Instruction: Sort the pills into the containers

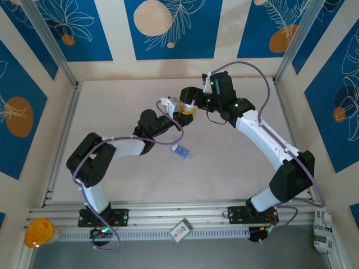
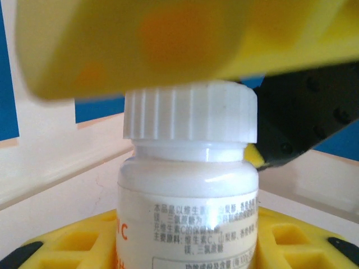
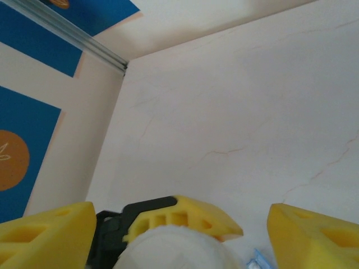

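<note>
The left fingers [image 2: 73,244] pinch a white plastic bottle [image 2: 188,185] with a ribbed cap. The right fingers [image 3: 47,235] are spread around that cap. A small blue plastic pill box [image 1: 181,151] lies on the desk [image 1: 224,162] near both.

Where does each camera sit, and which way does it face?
Top external: above and behind the robot, looking down at the table; left arm and right arm show.
Left wrist: on the left arm, looking level along the left gripper at the bottle it grips.
Right wrist: on the right arm, looking down past the open right gripper at the table.
Shared: both wrist views show the bottle's cap.
</note>
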